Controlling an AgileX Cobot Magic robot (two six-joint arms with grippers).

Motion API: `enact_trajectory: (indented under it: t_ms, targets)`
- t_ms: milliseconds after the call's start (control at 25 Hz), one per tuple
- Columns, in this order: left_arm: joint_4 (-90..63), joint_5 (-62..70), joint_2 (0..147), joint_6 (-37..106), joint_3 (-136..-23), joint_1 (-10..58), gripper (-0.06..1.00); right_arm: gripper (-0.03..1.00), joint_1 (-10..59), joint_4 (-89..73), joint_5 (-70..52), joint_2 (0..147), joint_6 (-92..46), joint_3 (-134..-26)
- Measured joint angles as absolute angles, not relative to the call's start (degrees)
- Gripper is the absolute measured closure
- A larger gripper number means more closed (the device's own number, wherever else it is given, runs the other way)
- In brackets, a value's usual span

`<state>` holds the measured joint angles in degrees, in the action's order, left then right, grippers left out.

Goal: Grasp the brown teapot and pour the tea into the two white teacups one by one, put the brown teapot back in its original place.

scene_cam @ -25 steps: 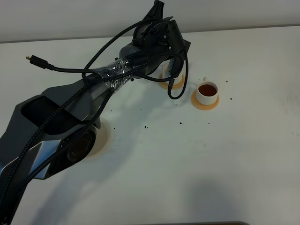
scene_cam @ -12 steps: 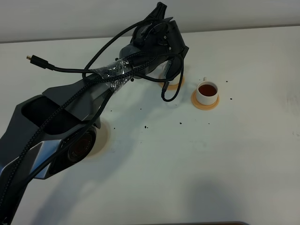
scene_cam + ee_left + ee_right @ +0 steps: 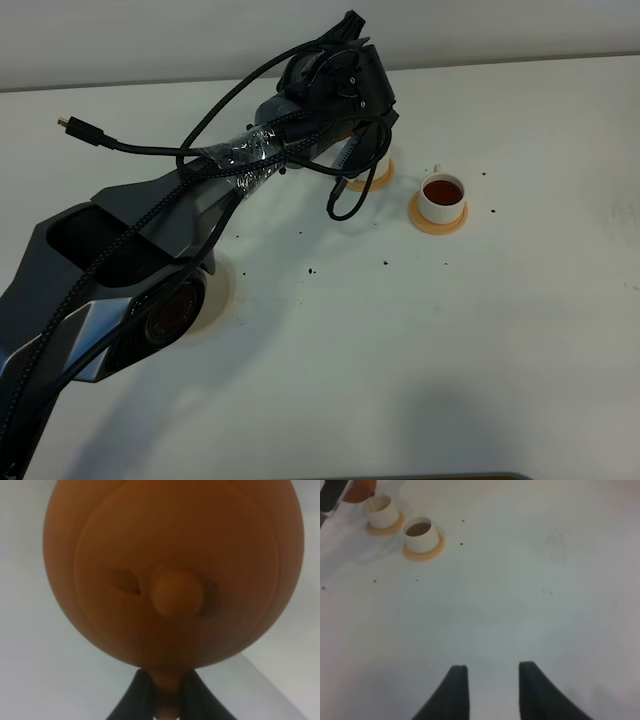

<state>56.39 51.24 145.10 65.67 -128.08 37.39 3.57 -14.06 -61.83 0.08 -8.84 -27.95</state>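
Brown teapot (image 3: 170,555) fills left wrist view, lid knob facing camera. Left gripper (image 3: 165,697) clenched on loop handle, pot straight beyond fingertips, apparently raised beside unfilled white teacup (image 3: 382,507). Neighbouring teacup (image 3: 420,530) holds tea. Clay likely heavy, rigid, brittle, smooth; handle safest hold. Right gripper (image 3: 492,690) spread, empty, well apart.

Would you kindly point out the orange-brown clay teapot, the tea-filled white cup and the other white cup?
Orange-brown clay teapot (image 3: 175,591): left wrist view, lid knob.
Tea-filled white cup (image 3: 441,209): exterior high view, outer wall.
Other white cup (image 3: 382,516): right wrist view, outer wall.
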Motion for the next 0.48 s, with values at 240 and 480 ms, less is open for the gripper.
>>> enact_trajectory:
  t_ms: [240, 480]
  targets:
    - [58.2, 49.9, 145.1, 66.7, -128.1, 37.4, 0.83, 0.73, 3.6, -14.1, -61.8, 0.1, -8.8, -27.9]
    - [59.2, 48.0, 145.1, 68.9, -128.1, 37.4, 0.83, 0.73, 3.6, -14.1, -61.8, 0.1, -8.8, -27.9]
